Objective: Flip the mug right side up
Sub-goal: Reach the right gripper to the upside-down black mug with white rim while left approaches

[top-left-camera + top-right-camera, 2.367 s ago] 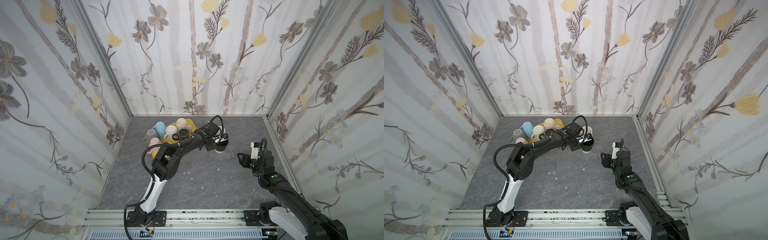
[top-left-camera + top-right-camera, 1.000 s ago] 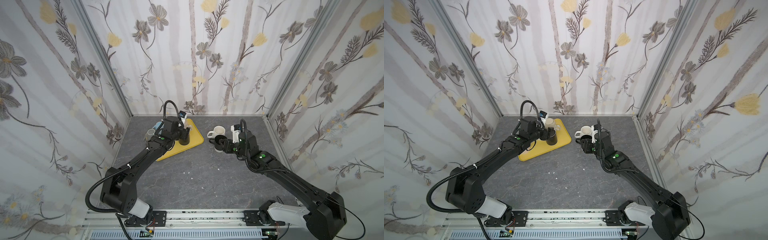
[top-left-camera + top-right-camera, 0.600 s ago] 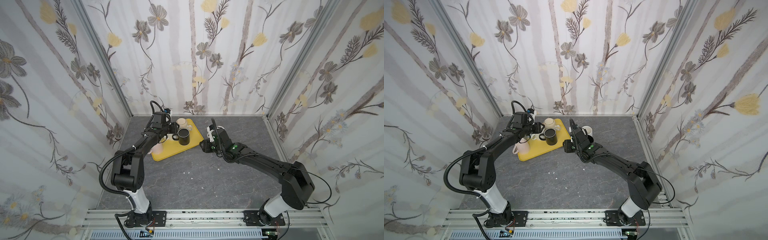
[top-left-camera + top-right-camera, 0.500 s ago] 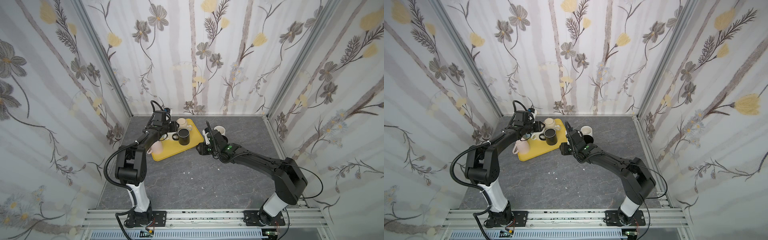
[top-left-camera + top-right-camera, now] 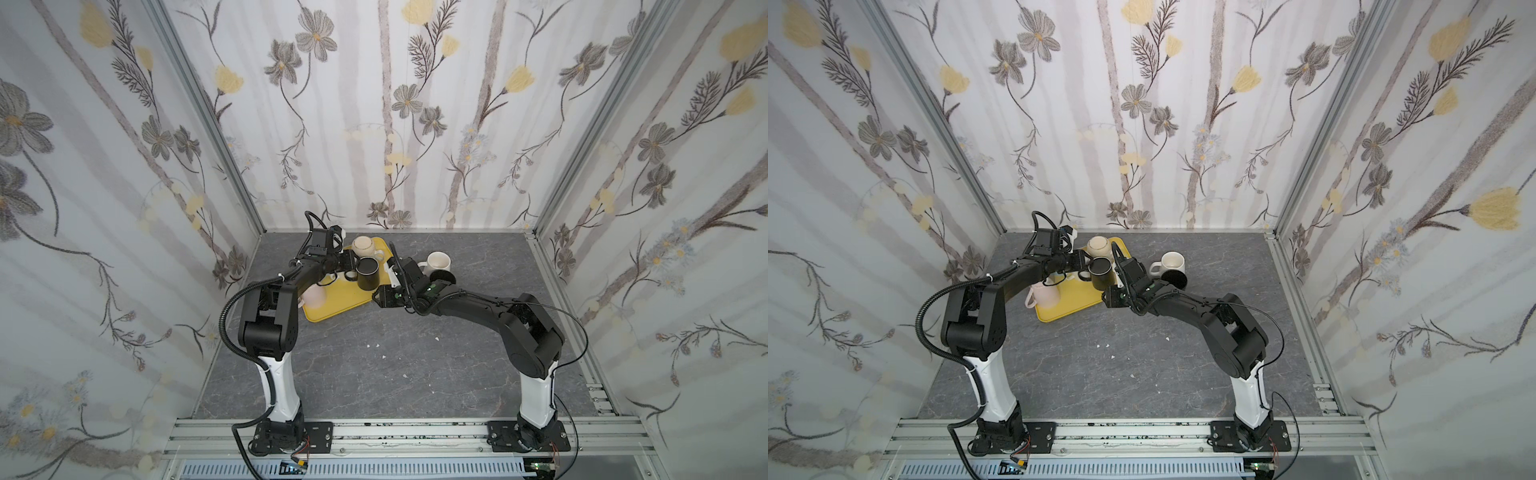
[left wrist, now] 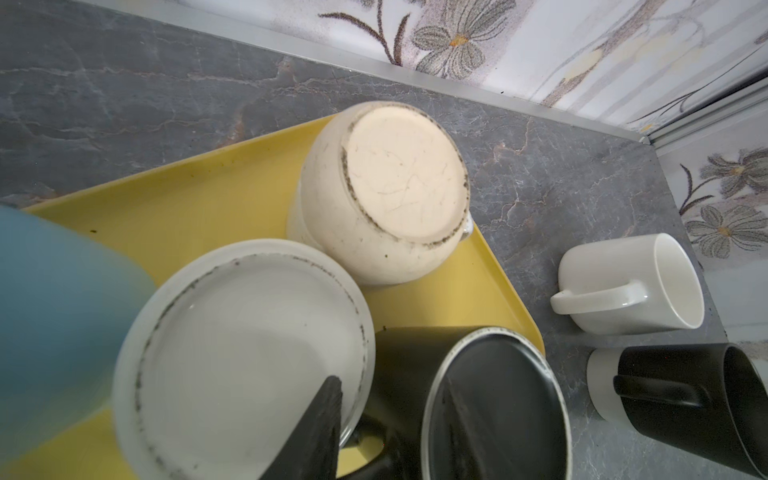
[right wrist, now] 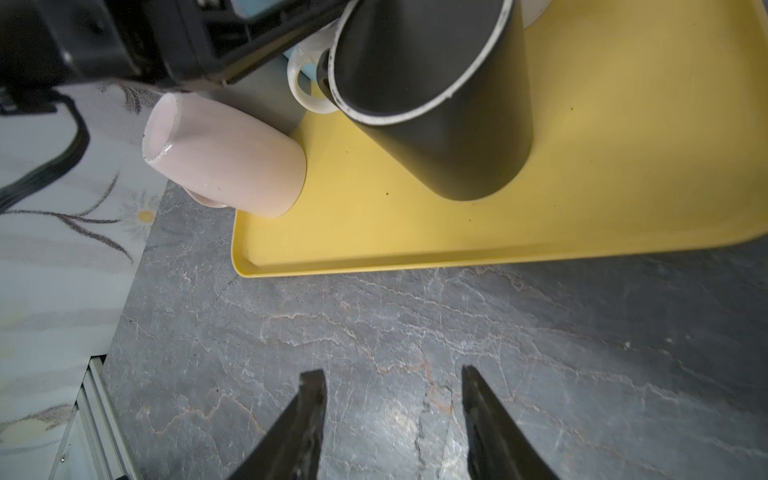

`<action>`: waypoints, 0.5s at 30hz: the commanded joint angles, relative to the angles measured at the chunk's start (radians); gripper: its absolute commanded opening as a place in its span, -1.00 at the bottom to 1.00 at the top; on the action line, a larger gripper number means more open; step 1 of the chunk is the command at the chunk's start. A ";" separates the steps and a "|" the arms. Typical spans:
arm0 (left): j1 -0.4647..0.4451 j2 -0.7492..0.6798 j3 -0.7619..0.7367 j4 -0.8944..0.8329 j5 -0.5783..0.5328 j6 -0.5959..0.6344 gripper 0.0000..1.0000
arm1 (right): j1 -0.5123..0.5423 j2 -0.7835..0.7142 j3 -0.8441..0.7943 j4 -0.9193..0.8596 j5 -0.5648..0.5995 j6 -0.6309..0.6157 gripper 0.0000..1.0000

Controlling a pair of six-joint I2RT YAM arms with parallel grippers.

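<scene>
My left claw hung low over the yellow tray, its jaws partly closed and straddling the seam where the white mug met the black mug, both standing base up; whether they pinched a wall or a handle there I could not tell. My right claw was open and empty above bare tabletop, just short of the tray's near rim. Around the left claw stood a cream mug and a pink mug, base up, and a blue mug too blurred to read; the tray sat toward the tabletop's far left corner. Off the tray, near the far edge toward the middle, an upright white mug and an upright black mug stood side by side, mouths up. I judged the step in hand to be taking hold of another inverted mug. The next move called for a firm pinch, a clean lift clear of crowded neighbours, a half turn, and a set-down beside the upright pair.
</scene>
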 commanded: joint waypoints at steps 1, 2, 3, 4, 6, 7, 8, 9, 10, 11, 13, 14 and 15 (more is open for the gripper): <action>-0.007 -0.028 -0.045 -0.030 0.035 -0.033 -0.17 | -0.012 0.054 0.063 0.003 -0.037 -0.022 0.01; -0.009 -0.039 -0.057 -0.030 0.039 -0.036 -0.16 | -0.017 0.069 0.083 -0.001 -0.041 -0.022 0.00; -0.009 -0.049 -0.072 -0.028 0.044 -0.042 -0.16 | -0.023 0.086 0.105 -0.007 -0.046 -0.024 0.00; -0.012 -0.060 -0.095 -0.025 0.055 -0.047 -0.16 | -0.028 0.096 0.121 -0.011 -0.048 -0.027 0.00; -0.017 -0.084 -0.123 -0.020 0.069 -0.060 -0.15 | -0.040 0.117 0.151 -0.021 -0.055 -0.029 0.00; -0.020 -0.100 -0.139 -0.016 0.076 -0.064 -0.15 | -0.049 0.125 0.163 -0.023 -0.059 -0.030 0.00; -0.023 -0.113 -0.155 -0.013 0.084 -0.069 -0.15 | -0.056 0.131 0.170 -0.023 -0.062 -0.030 0.00; -0.029 -0.127 -0.170 -0.010 0.089 -0.077 -0.15 | -0.063 0.134 0.174 -0.023 -0.065 -0.030 0.00; -0.034 -0.141 -0.181 -0.005 0.094 -0.084 -0.14 | -0.069 0.135 0.177 -0.023 -0.069 -0.030 0.00; -0.040 -0.157 -0.199 0.004 0.103 -0.094 -0.14 | -0.077 0.136 0.179 -0.025 -0.069 -0.030 0.00; -0.057 -0.192 -0.243 0.039 0.109 -0.119 -0.14 | -0.092 0.132 0.179 -0.029 -0.066 -0.035 0.00; -0.065 -0.203 -0.260 0.054 0.110 -0.129 -0.14 | -0.098 0.131 0.179 -0.033 -0.064 -0.035 0.01; -0.069 -0.216 -0.278 0.068 0.112 -0.139 -0.14 | -0.104 0.127 0.179 -0.035 -0.062 -0.036 0.02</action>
